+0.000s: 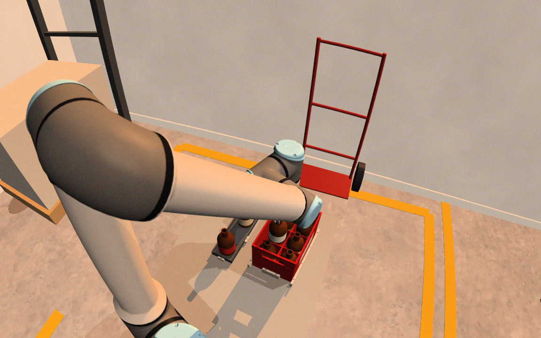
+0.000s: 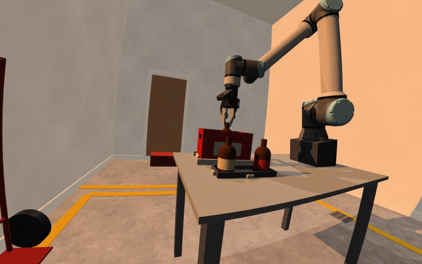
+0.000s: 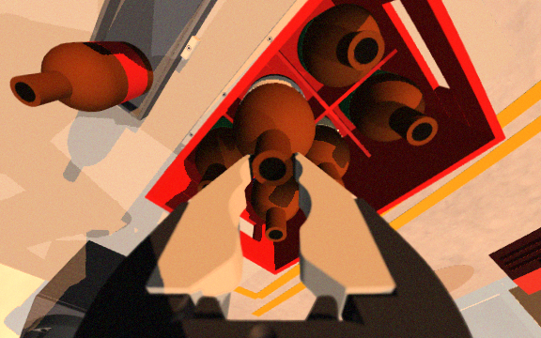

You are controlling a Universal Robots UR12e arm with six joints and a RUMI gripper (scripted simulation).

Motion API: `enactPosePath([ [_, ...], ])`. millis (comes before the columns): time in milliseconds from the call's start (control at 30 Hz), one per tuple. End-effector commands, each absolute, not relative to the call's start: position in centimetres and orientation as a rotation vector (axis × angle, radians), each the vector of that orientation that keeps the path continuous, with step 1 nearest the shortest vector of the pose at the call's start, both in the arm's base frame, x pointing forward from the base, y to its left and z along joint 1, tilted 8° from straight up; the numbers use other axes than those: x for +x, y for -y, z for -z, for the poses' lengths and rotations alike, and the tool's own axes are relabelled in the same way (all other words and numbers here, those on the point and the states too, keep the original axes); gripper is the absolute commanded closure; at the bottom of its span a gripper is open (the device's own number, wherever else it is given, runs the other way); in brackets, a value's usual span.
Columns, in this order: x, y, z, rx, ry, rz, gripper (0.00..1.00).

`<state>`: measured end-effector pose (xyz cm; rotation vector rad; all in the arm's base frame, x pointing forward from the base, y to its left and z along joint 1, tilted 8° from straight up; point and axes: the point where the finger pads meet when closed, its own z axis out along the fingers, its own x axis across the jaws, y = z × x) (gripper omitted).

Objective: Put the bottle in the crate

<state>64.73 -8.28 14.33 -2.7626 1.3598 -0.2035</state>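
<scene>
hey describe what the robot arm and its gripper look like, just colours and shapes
The arm is made of pale cream tubes joined by dark grey-brown joint housings with light blue-grey round end caps, on a dark blocky base. The gripper has a black body and two flat, wedge-shaped tan fingers. No cables or markings show.

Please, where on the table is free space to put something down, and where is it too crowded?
Bare table shows between the tray and the near edge, and between the tray and the robot base. It is crowded at the crate, where the gripper holds a bottle by the neck among the other bottles.
</scene>
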Motion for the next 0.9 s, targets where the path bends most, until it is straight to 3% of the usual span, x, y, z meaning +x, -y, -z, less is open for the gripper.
enactPosePath([
  [0, 64.79, 8.31, -14.41, -2.762, -1.360, 0.206, 1.00],
  [867, 64.89, 8.32, -13.68, -2.762, -1.360, 0.206, 1.00],
])
